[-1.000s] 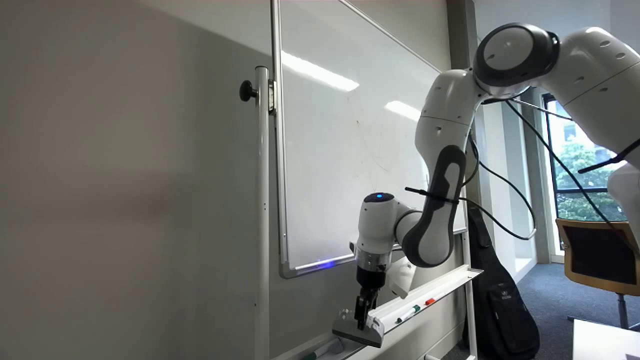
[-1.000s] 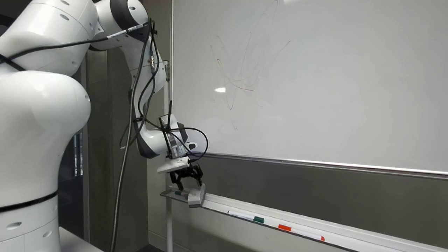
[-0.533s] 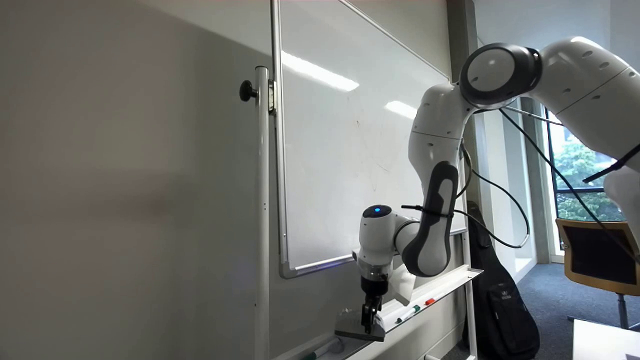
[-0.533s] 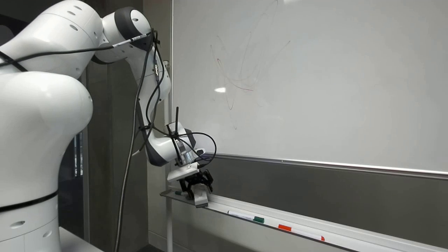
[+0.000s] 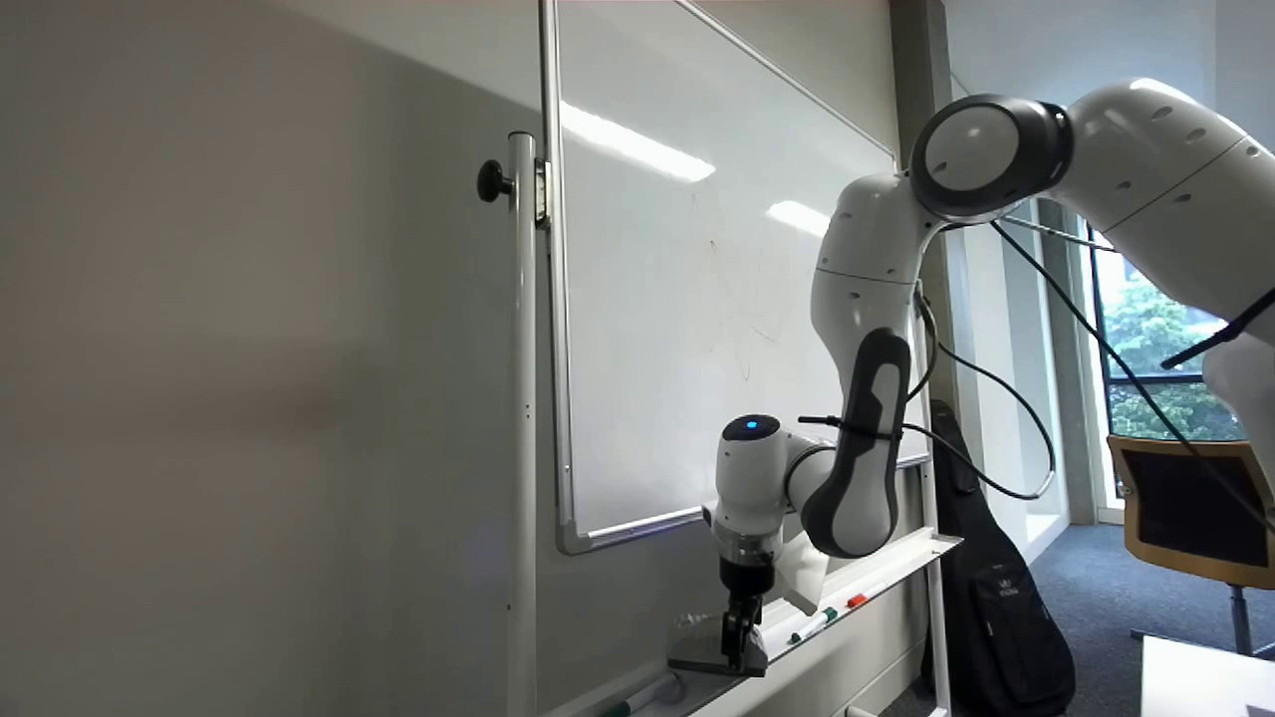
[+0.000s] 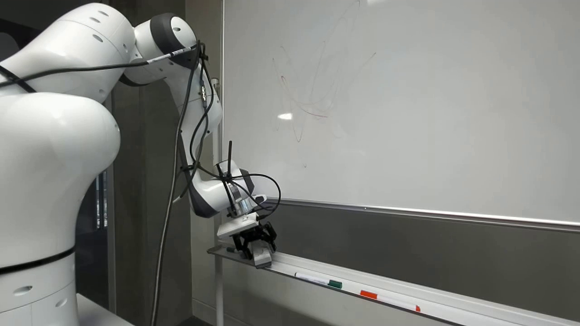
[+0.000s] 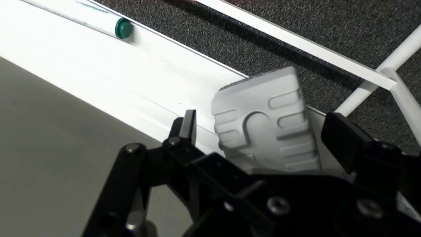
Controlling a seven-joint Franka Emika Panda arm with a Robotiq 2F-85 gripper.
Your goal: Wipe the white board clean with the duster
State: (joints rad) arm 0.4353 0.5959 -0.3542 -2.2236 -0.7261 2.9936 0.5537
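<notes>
As the gripper (image 7: 261, 129) straddles the duster (image 6: 261, 256) near the left end of the tray (image 6: 283, 266) in an exterior view, jaws parted with gaps either side, pickup looks the step in hand; above the tray, scrawl (image 6: 306, 111) marks the white board (image 6: 430, 113), while farther along lie a green-capped marker (image 6: 317, 280) and a red-capped marker (image 6: 392, 300). Next should come a firm squeeze, then a lift.

No legible text or numbers.
</notes>
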